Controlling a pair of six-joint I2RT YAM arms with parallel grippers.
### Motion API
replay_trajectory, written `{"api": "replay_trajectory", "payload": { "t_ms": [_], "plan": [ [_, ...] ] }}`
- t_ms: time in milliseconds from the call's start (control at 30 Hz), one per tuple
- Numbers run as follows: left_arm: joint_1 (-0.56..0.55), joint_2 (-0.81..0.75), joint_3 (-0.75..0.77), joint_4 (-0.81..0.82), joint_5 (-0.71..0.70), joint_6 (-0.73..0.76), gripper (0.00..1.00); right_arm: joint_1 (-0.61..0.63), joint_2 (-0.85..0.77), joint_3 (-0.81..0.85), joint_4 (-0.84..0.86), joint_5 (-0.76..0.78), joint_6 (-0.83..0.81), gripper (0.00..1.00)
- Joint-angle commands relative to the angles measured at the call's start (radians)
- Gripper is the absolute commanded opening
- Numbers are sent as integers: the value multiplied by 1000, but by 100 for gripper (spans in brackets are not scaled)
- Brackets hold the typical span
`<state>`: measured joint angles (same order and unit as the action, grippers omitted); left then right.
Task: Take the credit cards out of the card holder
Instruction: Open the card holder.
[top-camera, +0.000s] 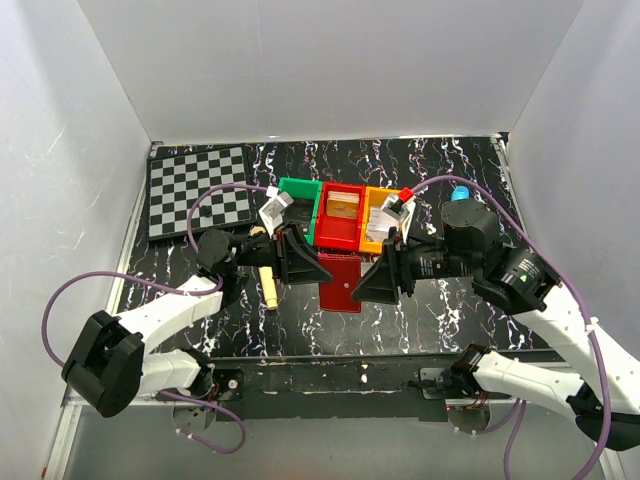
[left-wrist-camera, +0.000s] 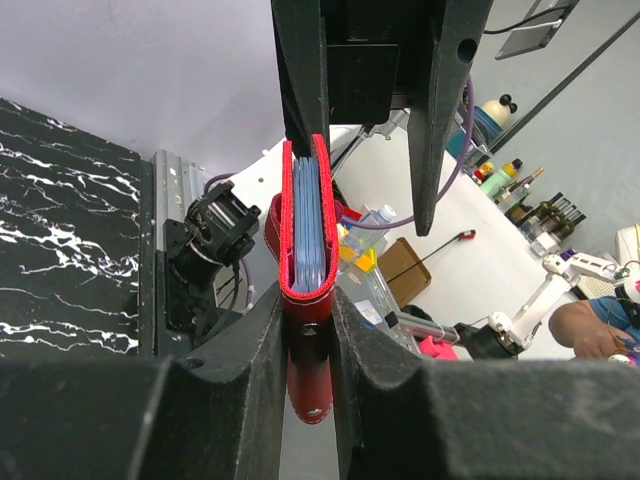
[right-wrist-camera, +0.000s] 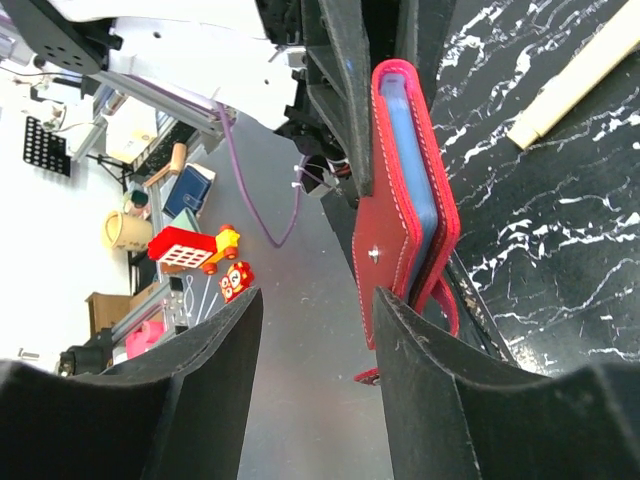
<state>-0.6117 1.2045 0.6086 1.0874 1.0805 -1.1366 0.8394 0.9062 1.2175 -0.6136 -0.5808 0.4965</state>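
- The table (top-camera: 250, 322) is black with white marble veins. Plain white walls (top-camera: 320, 60) close it in at the far edge and both sides.
- A black-and-white checkerboard (top-camera: 198, 190) lies flat in the far left corner of the table.
- Three small bins stand touching in a row just beyond the table's middle: the green bin (top-camera: 298, 189), the red bin (top-camera: 340, 230) and the orange bin (top-camera: 377, 199). Loose pieces lie in them, too small to name.
- A pale wooden rod (top-camera: 267, 281) lies on the table just left of the middle, partly hidden under the left arm.
- A blue-topped object (top-camera: 460, 192) shows near the far right, half covered by the right arm.
- The card holder (left-wrist-camera: 305, 230) is off the table, held on edge between the two grippers over the table's middle, nearer than the bins. It gapes a little and shows pale-blue layers inside. I cannot tell whether these are cards.
- The left gripper (left-wrist-camera: 307, 310) is clamped on the card holder's closed spine side, one finger pressed to each face.
- The right gripper (right-wrist-camera: 318, 300) has its jaws well apart. The holder's flap, with its snap stud, sits just beside one finger, and the other finger is clear of it.
- Purple cables loop from both arms over the table's left and right edges.
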Motion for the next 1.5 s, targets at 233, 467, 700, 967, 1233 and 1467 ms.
{"api": "replay_trajectory", "payload": {
  "t_ms": [233, 467, 700, 967, 1233, 1467],
  "plan": [
    [1, -39, 6, 66, -10, -35, 0, 7, 14, 16, -95, 130, -64, 56],
    [1, -28, -13, 127, -2, -78, 0, 1, -4, -7, -71, 151, -53, 56],
    [1, 6, -29, 253, -8, -167, 0, -16, -53, -75, 69, 115, 8, 58],
    [1, 87, -15, 463, -13, -311, 0, -57, -84, -156, 279, 13, 131, 59],
    [1, 76, -13, 468, -17, -313, 0, -141, -121, -237, 408, -76, 231, 60],
    [1, 78, -12, 483, -21, -327, 0, -175, -127, -277, 445, -90, 263, 59]
  ]
}}
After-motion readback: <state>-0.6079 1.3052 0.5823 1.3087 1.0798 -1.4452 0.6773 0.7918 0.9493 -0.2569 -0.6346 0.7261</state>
